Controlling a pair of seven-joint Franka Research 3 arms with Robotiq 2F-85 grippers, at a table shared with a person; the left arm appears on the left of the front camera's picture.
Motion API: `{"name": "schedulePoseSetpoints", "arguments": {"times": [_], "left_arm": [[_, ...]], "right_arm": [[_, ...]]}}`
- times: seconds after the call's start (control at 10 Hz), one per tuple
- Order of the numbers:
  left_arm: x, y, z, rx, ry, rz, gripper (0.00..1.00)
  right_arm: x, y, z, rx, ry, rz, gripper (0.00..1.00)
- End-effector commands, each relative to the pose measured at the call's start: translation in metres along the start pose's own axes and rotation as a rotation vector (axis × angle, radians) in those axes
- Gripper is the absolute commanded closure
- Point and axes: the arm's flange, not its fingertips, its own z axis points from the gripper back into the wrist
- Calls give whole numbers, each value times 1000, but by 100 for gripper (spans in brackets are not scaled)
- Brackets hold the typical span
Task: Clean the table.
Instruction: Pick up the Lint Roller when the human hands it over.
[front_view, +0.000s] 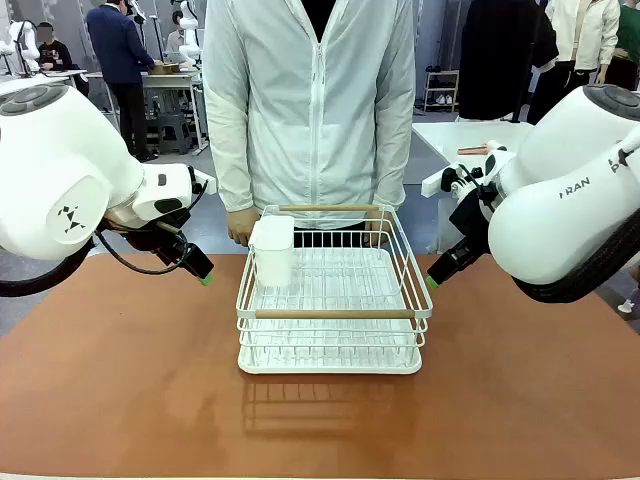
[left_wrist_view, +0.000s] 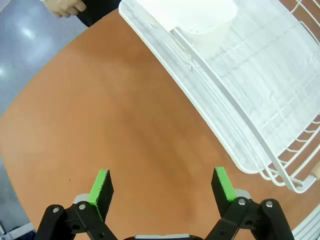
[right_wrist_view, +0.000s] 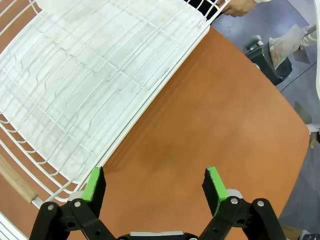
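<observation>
The reddish-brown table (front_view: 120, 380) spans the front view, with a white wire rack (front_view: 330, 300) standing at its middle. My left gripper (front_view: 205, 275) hovers over the table left of the rack. In the left wrist view that gripper (left_wrist_view: 162, 186) is open, nothing between its green pads, over bare table (left_wrist_view: 115, 125) beside the rack (left_wrist_view: 240, 85). My right gripper (front_view: 432, 280) hangs just right of the rack. In the right wrist view this gripper (right_wrist_view: 155, 186) is open and empty above the table (right_wrist_view: 225, 125), close to the rack's (right_wrist_view: 90, 100) rim.
A white cup-like holder (front_view: 272, 250) sits in the rack's far left corner. A person in a white jacket (front_view: 310, 100) stands at the far edge, hands (front_view: 240, 228) by the rack's far rim. The rack has wooden handles (front_view: 335, 313).
</observation>
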Motion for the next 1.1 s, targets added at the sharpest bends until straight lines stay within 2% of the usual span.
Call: {"name": "schedulePoseSetpoints", "arguments": {"times": [0.0,1.0], "left_arm": [[0,0,0,0,0,0,0],[0,0,0,0,0,0,0]], "right_arm": [[0,0,0,0,0,0,0],[0,0,0,0,0,0,0]]}}
